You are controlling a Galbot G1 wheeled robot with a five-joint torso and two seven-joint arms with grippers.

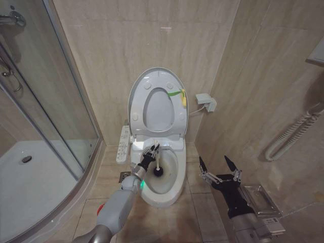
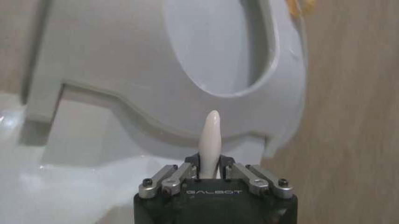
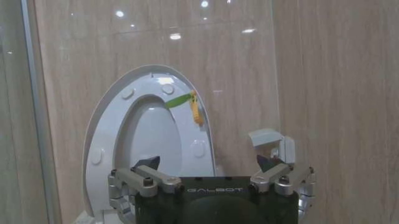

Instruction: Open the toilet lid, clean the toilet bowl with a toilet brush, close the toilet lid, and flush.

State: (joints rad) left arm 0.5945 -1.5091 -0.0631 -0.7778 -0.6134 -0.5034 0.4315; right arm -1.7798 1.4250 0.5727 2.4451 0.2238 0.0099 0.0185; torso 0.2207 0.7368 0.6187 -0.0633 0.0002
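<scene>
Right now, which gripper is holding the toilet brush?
The left gripper, shut on the toilet brush over the toilet bowl; the right gripper hangs open, empty, beside it.

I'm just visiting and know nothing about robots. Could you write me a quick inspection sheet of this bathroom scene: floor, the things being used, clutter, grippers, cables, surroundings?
Surface: beige tiled floor, no spills seen.
Job's things: large white glossy plastic toilet lid stands raised against the wall, seat ring up with it; white ceramic toilet bowl open, inside stained yellowish; toilet brush with thin white handle, dark head down in the bowl.
Clutter: small red object on the floor behind the left arm.
Grippers: left gripper over the bowl, shut on the brush handle; right gripper open, idle beside the toilet.
Cables: white cord from the seat to a wall box.
Surroundings: glass shower enclosure, white ribbed hose on the right wall.
</scene>
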